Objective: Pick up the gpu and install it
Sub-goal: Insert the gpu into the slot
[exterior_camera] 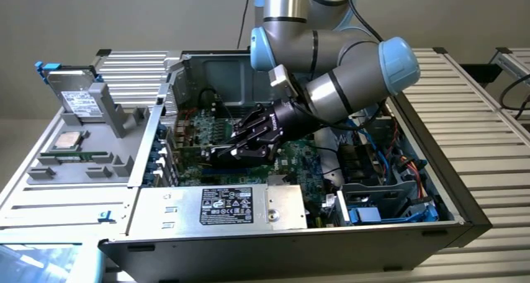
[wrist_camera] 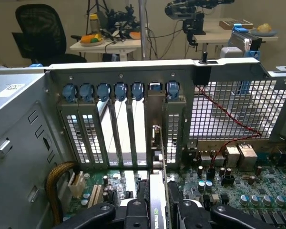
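gpu (wrist_camera: 156, 202): inside the open case, seen edge-on between the fingers and low over the motherboard (wrist_camera: 193, 188). Its silver bracket (wrist_camera: 156, 143) stands upright against the rear panel (wrist_camera: 133, 71), in one column beneath the row of blue clips (wrist_camera: 119, 90).
gripper (wrist_camera: 159, 217): pinching the gpu, one black finger on each face of the card.
seating: cannot tell whether the card's lower edge is in a slot, because the fingers cover that joint.
risk, bracket: if the card leans, the bracket could catch on the panel bars just beside it and stop the card short.
risk, slot: a push with the edge off its slot would load the motherboard and could flex it or mar the connector.
risk, neighbours: the fingers are broad and sit near the capacitors (wrist_camera: 260, 200), so a sideways slide could knock them.
risk, wiring: the red wire (wrist_camera: 224, 114) crosses the mesh near the bracket's column and might snag if the card drifts that way.
wrist view gives: the bracket's line-up with the panel column, the clips, and the logo on the cooler.
exterior view gives: the gripper (exterior_camera: 248, 145) reaching down into the middle of the case. The arm (exterior_camera: 348, 90) is bent over the far side, the power supply (exterior_camera: 228, 205) sits at the near edge, and blue cables (exterior_camera: 389, 149) lie close beside the arm on the exterior view's right.
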Tool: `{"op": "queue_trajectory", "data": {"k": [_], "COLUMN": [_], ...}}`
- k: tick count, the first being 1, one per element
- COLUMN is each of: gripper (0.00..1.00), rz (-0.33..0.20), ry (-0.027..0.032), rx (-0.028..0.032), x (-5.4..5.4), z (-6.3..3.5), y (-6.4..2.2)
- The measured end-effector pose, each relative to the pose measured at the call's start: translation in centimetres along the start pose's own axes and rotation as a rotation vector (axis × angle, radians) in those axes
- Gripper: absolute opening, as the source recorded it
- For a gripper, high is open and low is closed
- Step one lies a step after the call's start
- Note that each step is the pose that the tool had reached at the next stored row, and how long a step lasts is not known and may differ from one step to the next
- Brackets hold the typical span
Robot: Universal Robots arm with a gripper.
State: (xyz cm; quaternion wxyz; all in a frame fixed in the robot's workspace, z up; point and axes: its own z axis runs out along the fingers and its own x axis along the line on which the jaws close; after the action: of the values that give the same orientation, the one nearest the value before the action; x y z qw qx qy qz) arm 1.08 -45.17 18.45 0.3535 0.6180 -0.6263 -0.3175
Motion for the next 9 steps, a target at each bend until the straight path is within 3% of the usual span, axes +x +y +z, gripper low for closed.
{"op": "queue_trajectory", "data": {"k": [6,9], "gripper": [0.28,0.28], "rz": [-0.001,-0.007], "ry": [-0.0006,-0.0049], "rx": [0.0000,0.0002], "x": [0.00,0.01], "z": [0.01,0.03], "y": [-0.01,-0.03]}}
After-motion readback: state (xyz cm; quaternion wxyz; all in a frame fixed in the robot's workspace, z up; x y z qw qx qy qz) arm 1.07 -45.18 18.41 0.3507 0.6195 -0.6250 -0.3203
